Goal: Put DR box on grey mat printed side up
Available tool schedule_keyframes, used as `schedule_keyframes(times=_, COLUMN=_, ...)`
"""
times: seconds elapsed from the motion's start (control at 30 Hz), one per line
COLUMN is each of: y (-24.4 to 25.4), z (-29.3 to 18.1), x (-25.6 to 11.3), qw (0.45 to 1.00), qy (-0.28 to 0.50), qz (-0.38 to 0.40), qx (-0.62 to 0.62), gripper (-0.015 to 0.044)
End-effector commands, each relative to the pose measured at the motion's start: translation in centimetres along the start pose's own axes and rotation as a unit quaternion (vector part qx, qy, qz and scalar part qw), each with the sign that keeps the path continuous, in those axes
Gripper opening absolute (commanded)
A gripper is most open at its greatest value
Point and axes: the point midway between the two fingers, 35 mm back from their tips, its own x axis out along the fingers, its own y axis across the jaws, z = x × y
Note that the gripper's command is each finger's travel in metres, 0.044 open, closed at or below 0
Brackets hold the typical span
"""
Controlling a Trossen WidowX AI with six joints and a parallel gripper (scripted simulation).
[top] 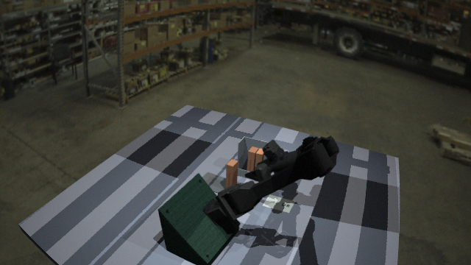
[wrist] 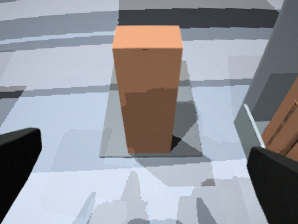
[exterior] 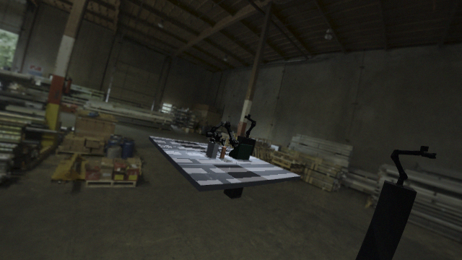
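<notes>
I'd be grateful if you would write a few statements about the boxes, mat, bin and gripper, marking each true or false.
1. One box stands upright on the mat. True.
2. The gripper is shut on that box. False: it is open, holding nothing.
3. Two boxes are in the bin. True.
4. The wrist view shows "DR" facing up on the mat's box. False: its upper end shows no code.

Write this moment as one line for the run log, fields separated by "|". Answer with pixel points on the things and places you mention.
gripper [wrist: 147, 148]: open, holding nothing | box [top: 231, 174] [exterior: 223, 152] [wrist: 150, 95]: upright on mat [top: 218, 185] [wrist: 111, 142] | reach code: not visible
</notes>
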Motion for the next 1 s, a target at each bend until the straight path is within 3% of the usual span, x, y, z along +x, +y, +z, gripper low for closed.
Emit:
schedule_keyframes(times=0.0, y=0.0, z=-0.3, x=0.6, qw=1.0, qy=0.002, qz=0.001, qx=-0.002, gripper=0.044)
schedule_keyframes(times=0.97, y=-0.1, z=-1.9, x=5.0, qw=1.0, qy=0.002, qz=0.002, qx=-0.002, gripper=0.044)
